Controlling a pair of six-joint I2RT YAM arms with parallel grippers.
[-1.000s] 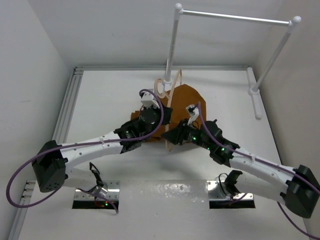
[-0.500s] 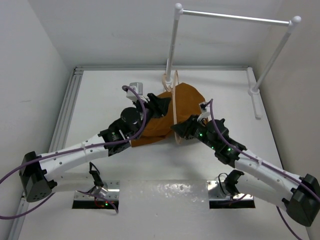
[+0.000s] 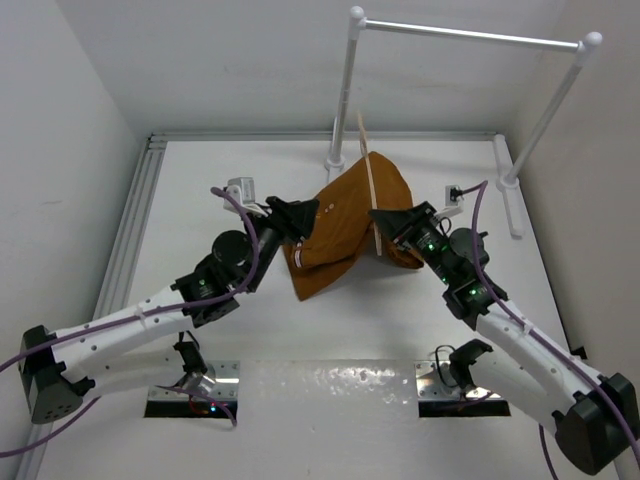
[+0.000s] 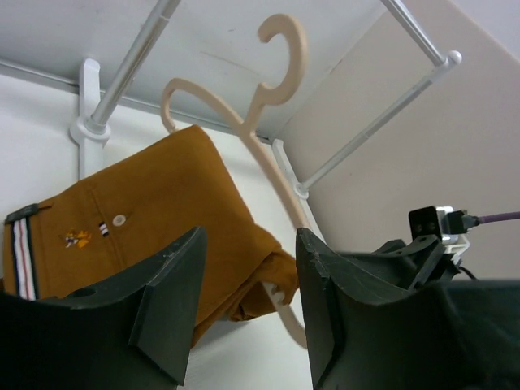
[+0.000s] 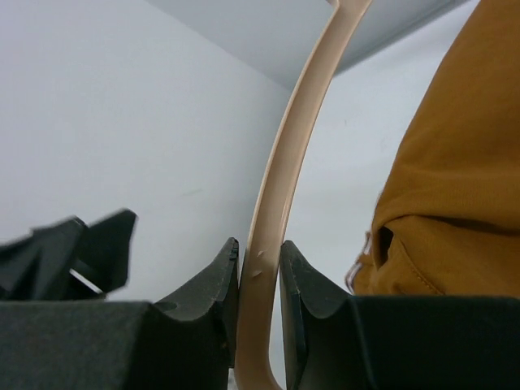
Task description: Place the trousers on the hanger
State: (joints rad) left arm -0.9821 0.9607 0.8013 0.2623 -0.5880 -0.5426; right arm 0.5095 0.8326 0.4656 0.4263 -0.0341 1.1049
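Right end effector (image 5: 260, 260): narrow, pinched onto the bar of the hanger (image 5: 284, 166); both fingers touch the bar in the right wrist view.

Left end effector (image 4: 249, 236): wide, nothing between the fingers. From above it sits just beside the striped waistband edge of the trousers (image 3: 345, 225); contact cannot be told.

Trousers: folded over the hanger's lower bar, waistband side toward the left arm, a small light button showing in the left wrist view. Hanger tilted, hook pointing toward the rail (image 3: 470, 35). Whether the lowest fold touches the tabletop (image 3: 200, 200) cannot be told.

Surface and room: white tabletop, plain white walls (image 3: 80, 100) on three sides, metal track along the left edge. The white rail stands at the far right.

Count: two arms, one hanger, one pair of trousers, one rail.

Versus 0.5 s ago: hanger and trousers have shifted right and the cloth hangs narrower. The right end effector has moved right with them. The left end effector has drawn back toward the left.
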